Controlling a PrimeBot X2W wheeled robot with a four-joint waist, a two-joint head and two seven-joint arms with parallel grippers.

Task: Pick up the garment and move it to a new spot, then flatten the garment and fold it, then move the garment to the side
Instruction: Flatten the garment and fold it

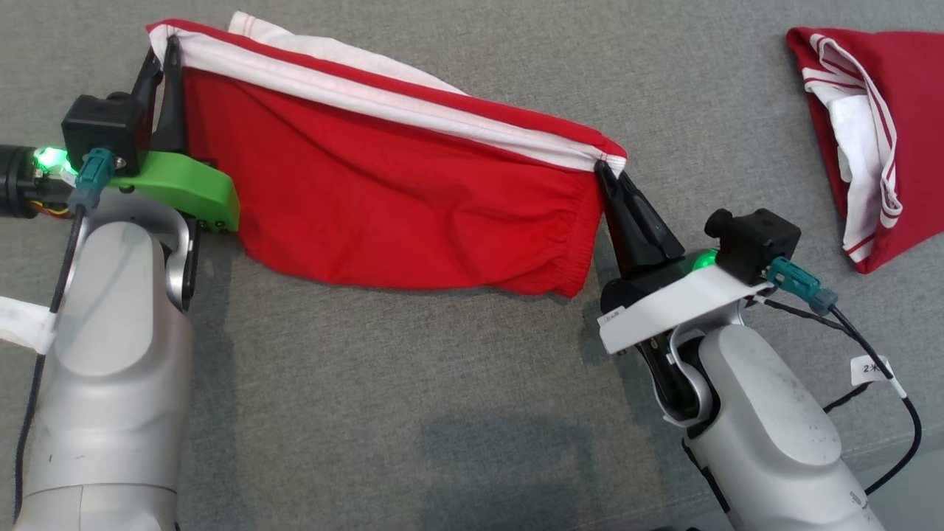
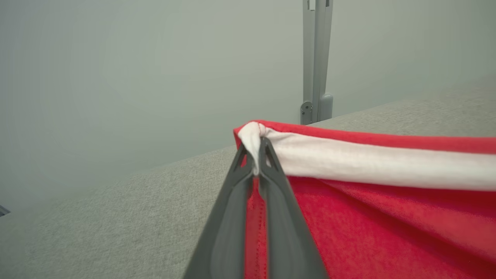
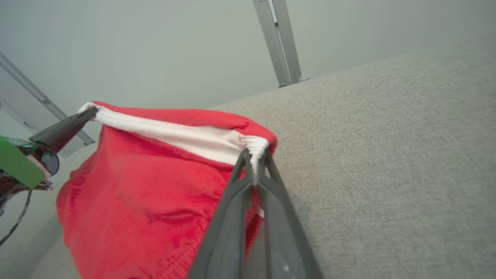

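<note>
The garment (image 1: 398,192) is red with a white stripe along its upper edge, stretched and lifted above the grey fabric surface (image 1: 369,383). My left gripper (image 1: 171,46) is shut on its left corner; in the left wrist view the gripper (image 2: 256,149) pinches the white stripe of the garment (image 2: 379,217). My right gripper (image 1: 606,171) is shut on the right corner by the gathered waistband. In the right wrist view that gripper (image 3: 254,157) clamps the garment (image 3: 147,201), and the left gripper (image 3: 90,112) holds the far corner. The cloth's top edge is taut between them.
A second red and white garment (image 1: 877,140) lies bunched at the far right of the surface. A grey metal post (image 2: 317,58) stands behind the surface's far edge, with a pale wall beyond. A cable (image 1: 885,383) loops from my right wrist.
</note>
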